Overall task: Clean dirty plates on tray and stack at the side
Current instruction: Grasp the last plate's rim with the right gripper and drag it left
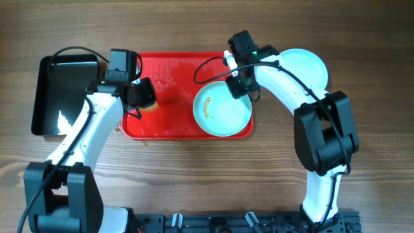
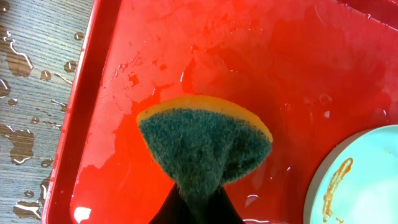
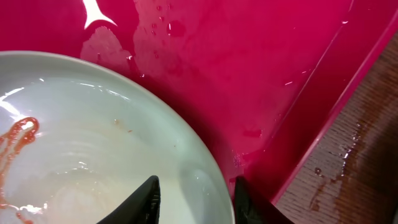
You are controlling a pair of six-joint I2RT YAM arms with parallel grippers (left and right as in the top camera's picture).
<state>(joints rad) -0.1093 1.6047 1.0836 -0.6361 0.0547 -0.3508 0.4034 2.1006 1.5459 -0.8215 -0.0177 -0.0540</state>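
A pale mint plate (image 1: 222, 111) with an orange-brown smear (image 3: 15, 134) lies in the right half of the red tray (image 1: 171, 71). My right gripper (image 1: 240, 87) is at the plate's far right rim. It stands open, one finger inside the plate (image 3: 93, 143) and one outside over the tray (image 3: 249, 62), with the rim between them. My left gripper (image 1: 147, 97) hovers over the tray's wet left half, shut on a yellow sponge (image 2: 205, 140) with a green scouring face. A second plate (image 1: 304, 68) without smears rests on the table right of the tray.
A black rectangular pan (image 1: 61, 94) sits left of the tray. Water drops (image 2: 18, 62) lie on the wooden table beside the tray's left rim, and the wood (image 3: 360, 168) past the right rim is wet too.
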